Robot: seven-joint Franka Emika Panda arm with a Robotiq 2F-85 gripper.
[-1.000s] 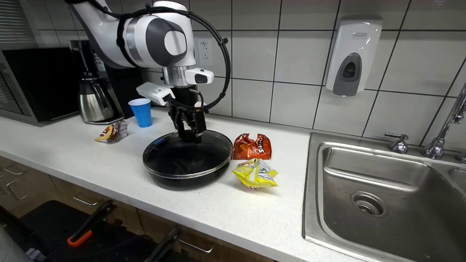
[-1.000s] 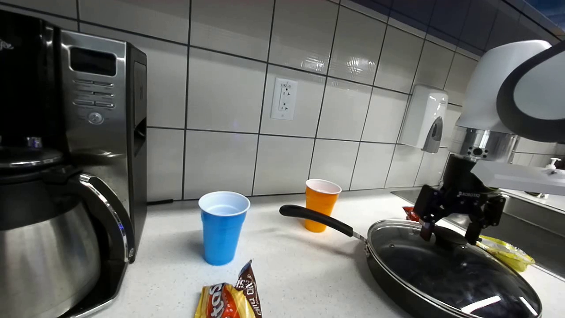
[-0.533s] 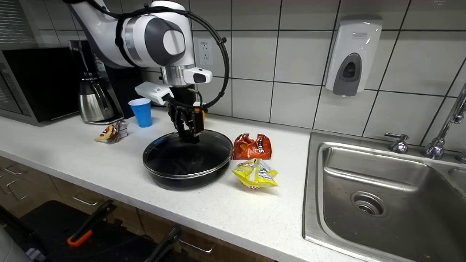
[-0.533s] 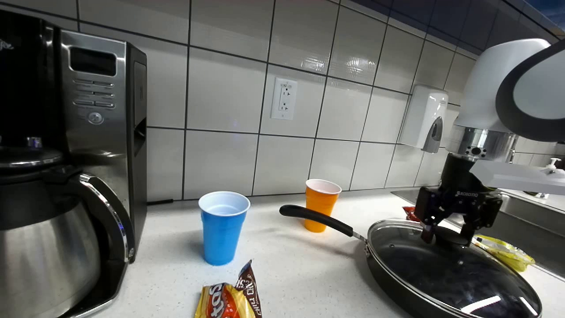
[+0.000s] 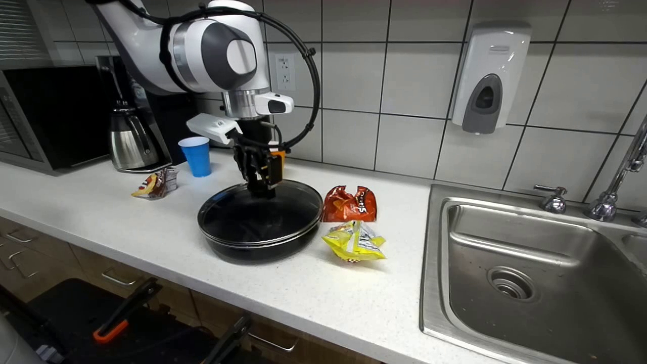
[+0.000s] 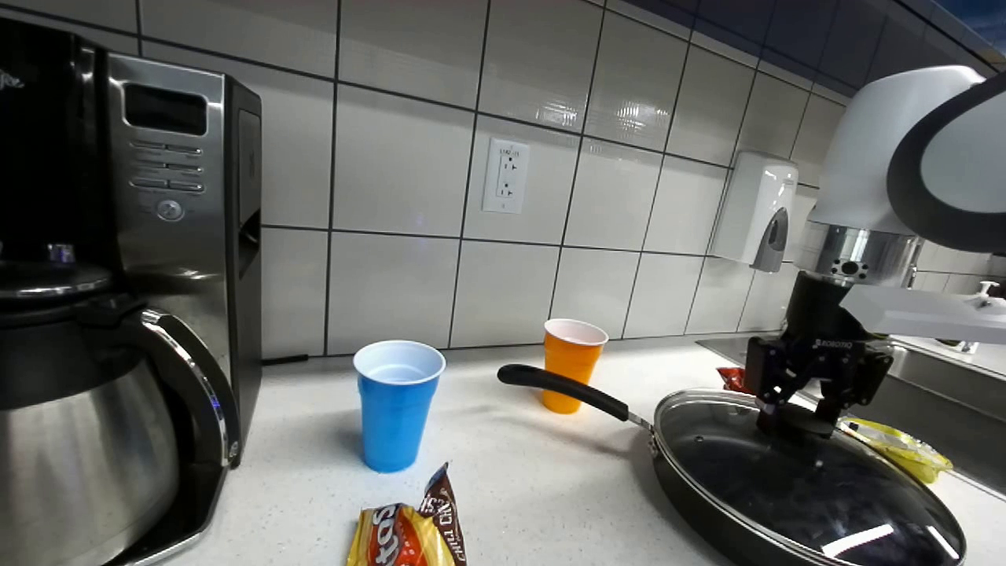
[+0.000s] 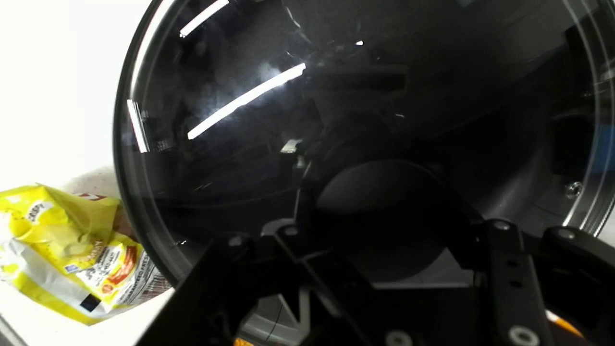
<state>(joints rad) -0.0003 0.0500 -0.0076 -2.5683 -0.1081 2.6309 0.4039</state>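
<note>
A dark frying pan [image 5: 255, 253] stands on the counter, its black handle [image 6: 554, 385] pointing toward the back wall. A glass lid with a metal rim [image 6: 786, 487] covers it and fills most of the wrist view. The round black knob [image 7: 379, 187] of that lid sits between the fingers of my gripper [image 6: 798, 420], which points straight down. Both fingers stand against the knob's sides, so the jaws are closed around it. Dark on dark, the exact contact is hard to make out in the wrist view.
Right beside the pan lie a red chip bag [image 5: 350, 203] and a yellow bag [image 7: 72, 250]. Behind its handle stands an orange cup [image 6: 574, 365]. A blue cup [image 6: 398, 409], a brown-yellow bag [image 6: 409, 534] and a coffee maker [image 6: 177, 196] are farther along. A steel sink [image 5: 434, 253] is opposite.
The fingers have drawn together from wide apart onto the knob. My gripper has hardly moved sideways. The lid's rim appears very slightly raised at the front.
</note>
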